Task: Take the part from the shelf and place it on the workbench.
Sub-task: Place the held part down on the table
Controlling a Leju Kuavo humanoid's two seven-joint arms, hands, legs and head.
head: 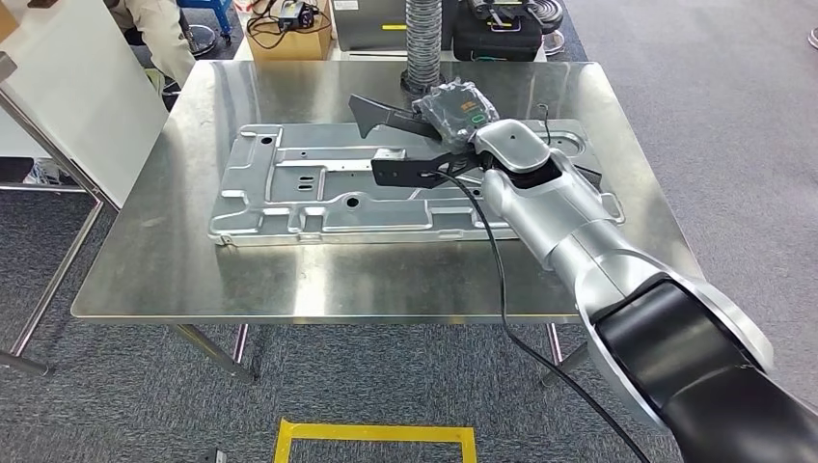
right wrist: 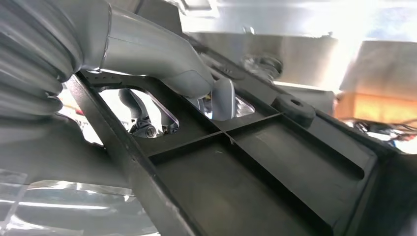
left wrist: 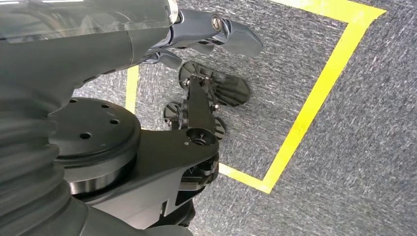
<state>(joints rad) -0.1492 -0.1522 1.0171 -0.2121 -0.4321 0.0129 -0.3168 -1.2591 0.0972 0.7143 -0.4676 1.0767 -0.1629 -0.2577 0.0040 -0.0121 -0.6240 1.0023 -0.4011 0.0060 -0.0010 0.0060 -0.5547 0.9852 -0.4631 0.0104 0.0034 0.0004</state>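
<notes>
The right robot hand (head: pixel 461 154) is clamped on a black ribbed plastic part (head: pixel 410 169), held over the stamped silver metal panel (head: pixel 289 193) on the steel tabletop (head: pixel 174 270), toward its two o'clock area. The left robot hand (left wrist: pixel 216 34) hangs above grey carpet, fingers spread open, holding nothing.

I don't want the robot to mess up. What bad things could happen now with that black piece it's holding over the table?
1. The right hand holds the black part over the stamped metal plate; lowered here, it might land on the plate's uneven ridges and rock or slide.
2. The part sticks out from the plastic-wrapped hand and could get bumped.
3. The black cable hanging from the wrist could drag across the workbench edge and snag.
</notes>
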